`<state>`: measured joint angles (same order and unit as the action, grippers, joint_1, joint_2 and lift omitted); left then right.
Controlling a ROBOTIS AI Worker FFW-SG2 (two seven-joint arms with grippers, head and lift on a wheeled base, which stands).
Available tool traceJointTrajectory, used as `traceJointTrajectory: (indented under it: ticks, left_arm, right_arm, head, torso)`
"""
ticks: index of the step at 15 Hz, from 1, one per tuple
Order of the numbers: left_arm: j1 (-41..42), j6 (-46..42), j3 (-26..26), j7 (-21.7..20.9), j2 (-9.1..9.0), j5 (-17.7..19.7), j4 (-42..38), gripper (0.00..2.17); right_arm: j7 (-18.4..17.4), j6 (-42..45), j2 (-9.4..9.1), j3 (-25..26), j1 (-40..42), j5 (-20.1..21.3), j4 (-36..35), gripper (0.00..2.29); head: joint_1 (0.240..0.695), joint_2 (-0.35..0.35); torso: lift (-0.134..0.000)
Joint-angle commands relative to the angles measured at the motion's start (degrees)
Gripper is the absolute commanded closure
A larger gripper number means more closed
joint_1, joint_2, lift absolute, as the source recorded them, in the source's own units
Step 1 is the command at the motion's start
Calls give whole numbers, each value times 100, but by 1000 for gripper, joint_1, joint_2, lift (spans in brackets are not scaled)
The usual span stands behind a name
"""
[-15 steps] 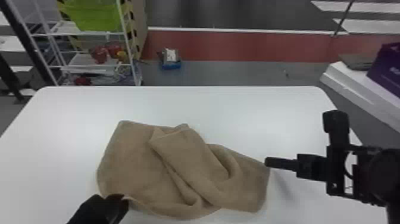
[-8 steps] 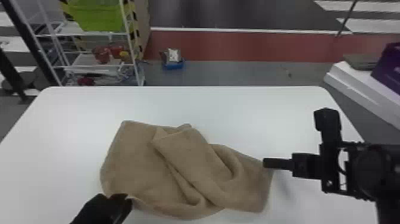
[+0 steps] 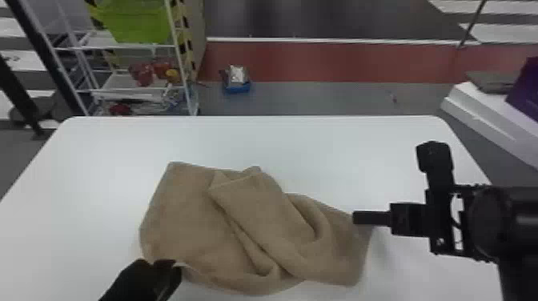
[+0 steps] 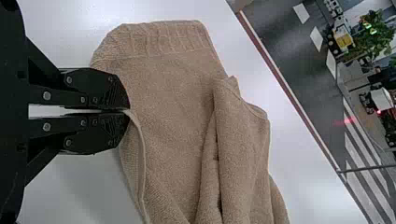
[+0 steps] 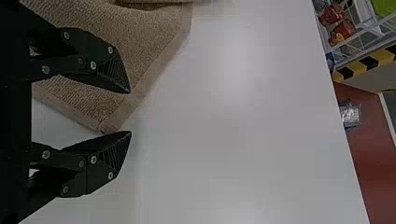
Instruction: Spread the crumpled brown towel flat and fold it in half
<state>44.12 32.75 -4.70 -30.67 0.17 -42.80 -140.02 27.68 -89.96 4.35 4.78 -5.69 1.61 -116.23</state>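
Seemingly metal shelving (image 3: 124, 81) beyond white table (image 3: 320, 152)

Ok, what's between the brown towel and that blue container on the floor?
Past the towel, white tabletop, then grey floor, in the head view.

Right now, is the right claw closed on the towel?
No, the right claw is open, its fingers apart near a corner of the towel.
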Motion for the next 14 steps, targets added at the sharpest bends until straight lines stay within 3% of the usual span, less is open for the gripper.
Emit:
traceJointTrajectory:
  ticks: [1, 4, 6, 14]
  left_arm:
    - [9, -9, 4, -18, 0, 0, 1, 1079]
    - [9, 9, 13, -26, 0, 0, -8, 1079]
    - [26, -9, 13, -26, 0, 0, -17, 1079]
    - [26, 9, -5, -35, 0, -9, -26, 1079]
  right_arm:
    - [53, -12, 4, -74, -38, 59, 48, 765]
    - [203, -12, 4, -91, -46, 156, 48, 745]
    - [379, -12, 13, -74, -55, 340, -5, 566]
    - [906, -12, 30, -249, 6, 771, -119, 353]
  head:
    - [695, -3]
    - [695, 3]
    - [695, 7]
    - [695, 4]
  torso:
    - [-134]
    - [-134]
    - [-134]
    - [-134]
